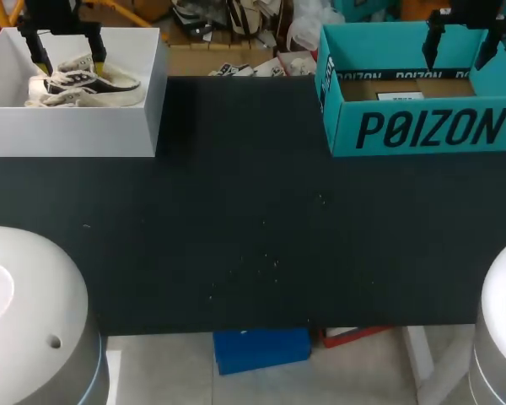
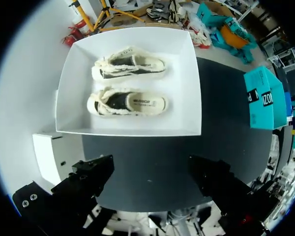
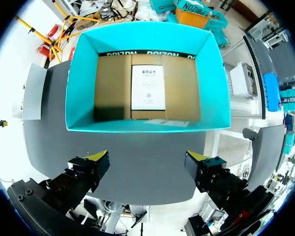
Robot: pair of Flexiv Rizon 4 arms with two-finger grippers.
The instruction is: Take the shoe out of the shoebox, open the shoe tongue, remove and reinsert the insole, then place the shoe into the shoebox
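Overhead, left gripper [image 1: 71,63] held spread above shoes [image 1: 88,84] in white box [image 1: 67,131] at bench [image 1: 253,236] far-left corner, right gripper [image 1: 457,57] spread above teal shoebox [image 1: 422,131] at far-right corner

Black tabletop [image 1: 236,169] with faint pale specks [image 1: 276,262]

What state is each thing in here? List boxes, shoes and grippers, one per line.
White box: open, holding two shoes.
Shoes: side by side in the white box, ungripped.
Teal box: open, only a paper on its floor.
Left gripper: open, empty, above the white box.
Right gripper: open, empty, above the teal box.
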